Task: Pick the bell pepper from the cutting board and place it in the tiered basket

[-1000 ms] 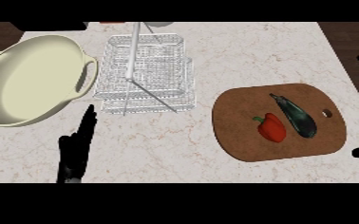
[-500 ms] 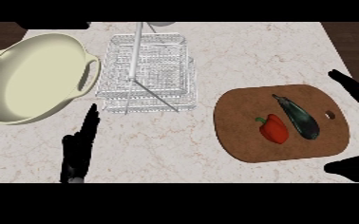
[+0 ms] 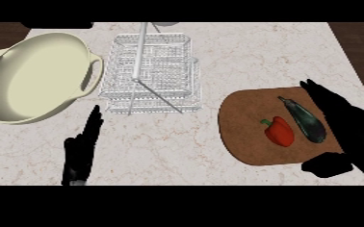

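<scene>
A: Containers?
B: Cream two-handled dish (image 3: pixel 39 79) far left, nothing showing inside. Wire tiered basket (image 3: pixel 150 72) beside it, nothing in its trays.

A: Board?
B: Oblong brown cutting board (image 3: pixel 245 134) at right. Red bell pepper (image 3: pixel 280 131) lying on it, dark eggplant (image 3: pixel 304 119) just beside, toward the right rim.

A: Hands?
B: Right hand (image 3: pixel 332 110) over board's right edge, fingers straight, thumb apart, clear of the pepper. Left hand (image 3: pixel 80 150) at lower left, fingers straight and pressed together, holding nothing.
</scene>
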Robot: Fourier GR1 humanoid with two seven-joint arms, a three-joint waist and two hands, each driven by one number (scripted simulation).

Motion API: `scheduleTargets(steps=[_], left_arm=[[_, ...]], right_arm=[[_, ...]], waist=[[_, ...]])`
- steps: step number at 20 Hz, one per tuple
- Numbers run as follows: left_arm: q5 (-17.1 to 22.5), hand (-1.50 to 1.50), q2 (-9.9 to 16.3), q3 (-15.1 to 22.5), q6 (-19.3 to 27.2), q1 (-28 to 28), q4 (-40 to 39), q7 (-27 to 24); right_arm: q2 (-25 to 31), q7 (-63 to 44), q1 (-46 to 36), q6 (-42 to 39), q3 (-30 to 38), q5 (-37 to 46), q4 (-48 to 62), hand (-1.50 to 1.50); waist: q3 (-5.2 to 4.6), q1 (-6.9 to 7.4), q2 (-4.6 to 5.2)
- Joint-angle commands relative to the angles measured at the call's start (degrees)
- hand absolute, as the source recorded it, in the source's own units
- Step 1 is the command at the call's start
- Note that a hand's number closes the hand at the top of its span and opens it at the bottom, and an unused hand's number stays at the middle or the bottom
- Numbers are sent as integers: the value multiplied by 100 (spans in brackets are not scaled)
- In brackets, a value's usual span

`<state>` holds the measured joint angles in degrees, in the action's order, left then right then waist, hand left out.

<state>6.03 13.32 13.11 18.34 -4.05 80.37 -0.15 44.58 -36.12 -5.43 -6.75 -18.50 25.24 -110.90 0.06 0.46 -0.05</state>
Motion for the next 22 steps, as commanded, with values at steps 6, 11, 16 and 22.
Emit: scheduleTargets(steps=[6,11,16,22], left_arm=[[-176,0,-156,-170,-90,22,-60,129],[-274,0,-349,-249,-121,77,-306,98],[-276,0,-308,-333,-238,-28,-250,-36],[-498,0,-394,-281,-295,-182,90,177]], right_arm=[[-806,-745,34,-865,-290,747,-198,-150],[-1139,-195,47,-962,-162,1050,394,-150],[-1185,-807,-448,-1939,-92,978,564,-150],[-1657,-767,-310,-2154,1,1466,746,-150]], waist=[[-7,-43,0],[-6,-51,4],[-9,-35,6],[-6,-45,1]])
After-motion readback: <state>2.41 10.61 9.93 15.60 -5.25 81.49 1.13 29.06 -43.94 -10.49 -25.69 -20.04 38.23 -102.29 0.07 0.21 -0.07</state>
